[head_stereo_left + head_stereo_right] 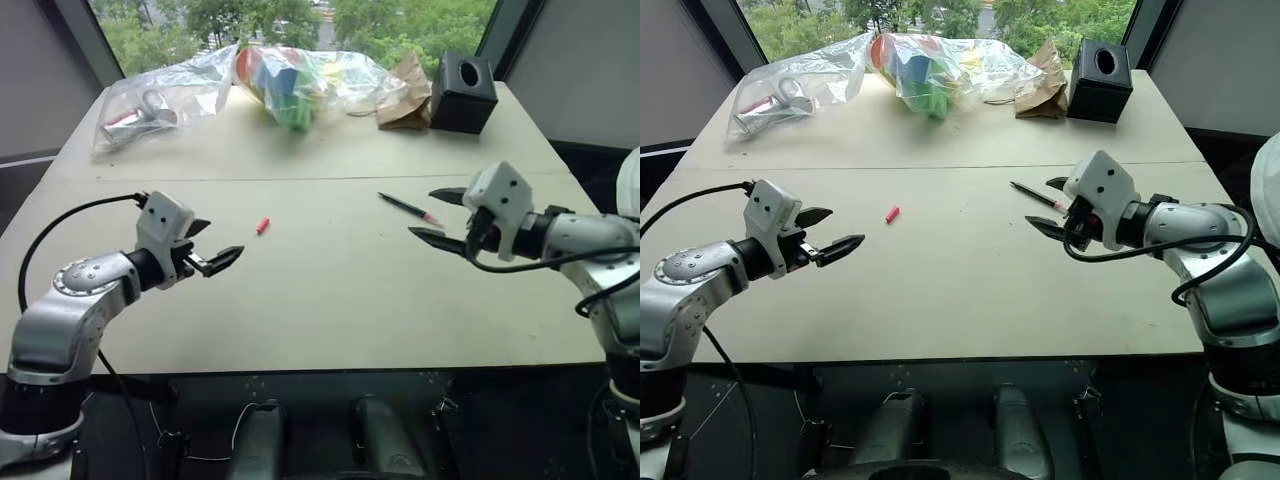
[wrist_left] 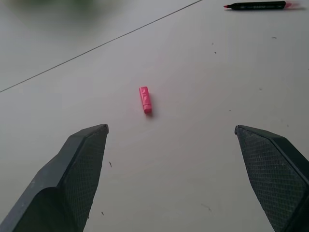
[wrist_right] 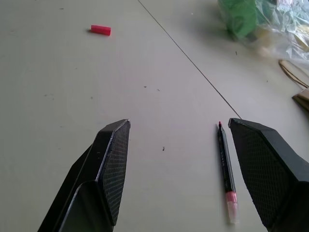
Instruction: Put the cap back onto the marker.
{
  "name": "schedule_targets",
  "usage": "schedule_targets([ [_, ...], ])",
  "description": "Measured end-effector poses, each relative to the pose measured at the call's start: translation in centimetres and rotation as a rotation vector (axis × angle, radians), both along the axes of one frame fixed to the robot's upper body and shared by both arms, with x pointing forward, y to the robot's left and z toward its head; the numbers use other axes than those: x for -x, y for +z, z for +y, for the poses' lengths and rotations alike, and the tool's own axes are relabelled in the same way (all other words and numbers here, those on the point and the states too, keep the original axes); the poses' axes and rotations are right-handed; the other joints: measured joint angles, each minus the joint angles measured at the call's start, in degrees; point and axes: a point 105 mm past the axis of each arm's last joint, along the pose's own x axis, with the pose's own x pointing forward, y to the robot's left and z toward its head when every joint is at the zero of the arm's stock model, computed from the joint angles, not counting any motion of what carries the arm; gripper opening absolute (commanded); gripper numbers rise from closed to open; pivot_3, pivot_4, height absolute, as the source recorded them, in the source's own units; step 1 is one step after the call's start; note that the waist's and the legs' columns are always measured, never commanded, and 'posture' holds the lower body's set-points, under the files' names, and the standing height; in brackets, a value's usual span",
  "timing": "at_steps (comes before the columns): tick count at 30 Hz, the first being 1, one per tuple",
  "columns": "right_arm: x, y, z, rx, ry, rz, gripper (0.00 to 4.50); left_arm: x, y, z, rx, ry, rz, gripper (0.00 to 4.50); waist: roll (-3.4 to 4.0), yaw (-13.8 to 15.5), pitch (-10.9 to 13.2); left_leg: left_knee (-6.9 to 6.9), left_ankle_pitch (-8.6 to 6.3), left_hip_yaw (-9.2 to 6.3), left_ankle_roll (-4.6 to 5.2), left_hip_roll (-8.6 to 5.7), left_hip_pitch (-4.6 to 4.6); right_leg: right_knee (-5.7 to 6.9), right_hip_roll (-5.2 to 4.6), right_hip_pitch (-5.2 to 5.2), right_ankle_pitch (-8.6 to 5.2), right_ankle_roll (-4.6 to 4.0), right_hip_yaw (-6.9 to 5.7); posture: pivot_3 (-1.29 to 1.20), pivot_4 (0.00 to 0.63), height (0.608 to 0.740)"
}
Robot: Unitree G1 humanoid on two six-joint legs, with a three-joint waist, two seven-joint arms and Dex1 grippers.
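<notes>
The small red cap [image 1: 262,225] lies on the beige table [image 1: 320,300], left of centre; the left wrist view has the cap [image 2: 145,99] ahead of the fingers. My left gripper [image 1: 210,246] hovers open and empty, a short way to the cap's near left. The thin black marker [image 1: 410,208] with its pinkish-red end lies right of centre, uncapped. My right gripper [image 1: 438,216] is open and empty well above the table. In the right wrist view the marker [image 3: 225,164] lies along the inside of one finger [image 3: 270,169].
At the table's far edge lie a clear bag with metal parts [image 1: 150,105], a bag of coloured blocks [image 1: 290,75], crumpled brown paper [image 1: 405,95] and a black box [image 1: 463,92]. A seam [image 1: 300,179] crosses the table.
</notes>
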Motion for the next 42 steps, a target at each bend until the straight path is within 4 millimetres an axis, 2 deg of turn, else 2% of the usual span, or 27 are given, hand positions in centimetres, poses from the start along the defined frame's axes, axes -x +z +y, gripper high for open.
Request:
schedule_targets([
  [12,0.1,0.2,0.2,-0.002,0.008,-0.001,3.37,-0.1,0.4,-0.4,0.044,0.010,0.006,4.39,-0.02,0.0,0.0,0.00,0.00,0.01,0.00,0.00,0.00,0.00,0.01,0.00,0.00,0.00,0.00,0.00,0.150,0.740],
  [25,0.0,0.3,0.2,-0.005,-0.007,-0.016,3.37,-0.3,-0.1,-0.9,0.047,0.012,0.016,4.39,-0.02,0.0,0.0,0.00,0.00,0.00,0.00,0.00,0.00,0.00,0.01,0.00,0.00,0.00,0.00,0.00,0.150,0.740],
  [30,0.0,0.3,0.2,-0.009,-0.013,-0.022,3.37,-1.0,-0.2,-1.0,0.058,0.042,0.001,4.39,-0.02,0.0,0.0,0.01,0.00,0.01,0.00,-0.01,0.00,0.01,0.00,0.00,0.01,0.01,0.00,0.00,0.150,0.740],
  [37,0.0,0.1,1.1,-0.035,-0.006,-0.038,3.37,-3.2,-3.9,-2.4,0.066,0.123,0.034,4.39,-0.03,0.1,0.0,0.03,0.00,0.00,0.00,-0.01,-0.02,0.02,0.00,0.00,0.13,0.21,0.00,0.00,0.150,0.740],
  [42,0.1,-0.4,1.3,-0.031,-0.008,-0.031,3.37,-4.1,-5.4,-2.6,0.050,0.145,0.040,4.39,-0.02,0.0,0.0,0.02,0.00,-0.01,0.00,-0.01,-0.01,0.02,0.01,-0.01,0.13,0.21,0.00,0.00,0.150,0.740],
])
